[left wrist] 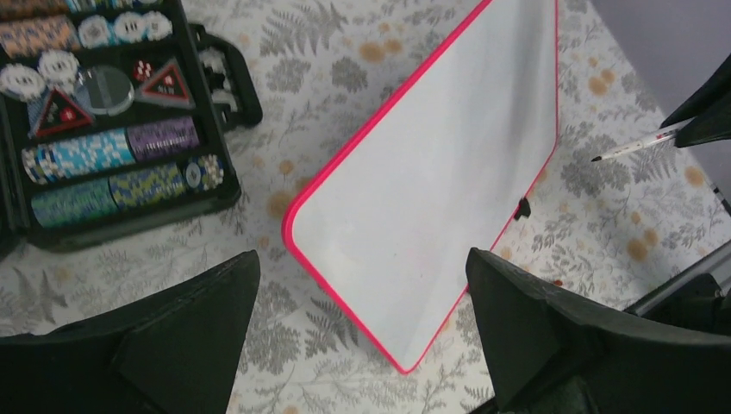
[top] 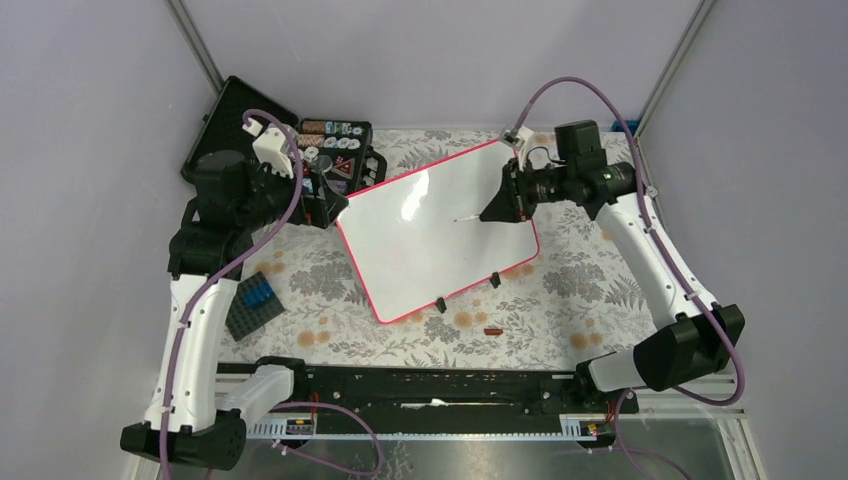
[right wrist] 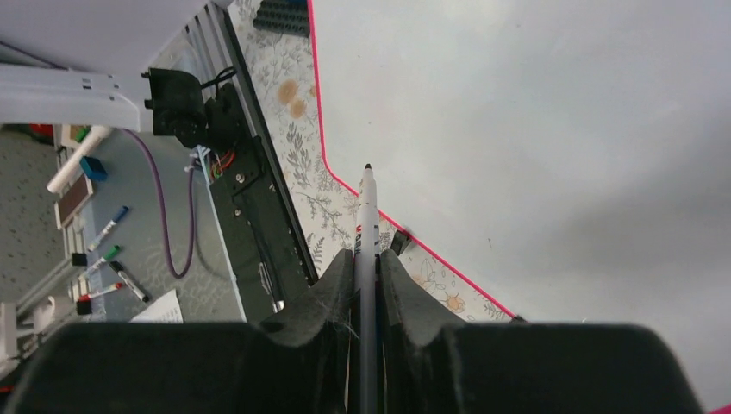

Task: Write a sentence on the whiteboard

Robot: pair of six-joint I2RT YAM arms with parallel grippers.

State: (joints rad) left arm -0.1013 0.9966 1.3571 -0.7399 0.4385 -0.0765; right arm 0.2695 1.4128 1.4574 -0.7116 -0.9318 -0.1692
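Observation:
The whiteboard (top: 430,250) lies tilted on the flowered cloth, pink rim all round, two black clip feet on its near edge. Its face is blank; no sentence shows on it. My right gripper (top: 497,210) is shut on a white marker (top: 468,216) with its dark tip pointing left over the board's right half. In the right wrist view the marker (right wrist: 368,216) stands out between my fingers (right wrist: 332,289), over the board (right wrist: 534,129). In the left wrist view the marker (left wrist: 638,145) seems held off the board (left wrist: 448,172). My left gripper (left wrist: 362,285) is open and empty above the board's left corner.
An open black case of poker chips (top: 335,150) sits at the back left, right beside the left gripper. A dark brick plate with blue bricks (top: 255,300) lies at the front left. A small red-brown cap (top: 492,330) lies before the board. Spare markers (right wrist: 103,250) lie off the table.

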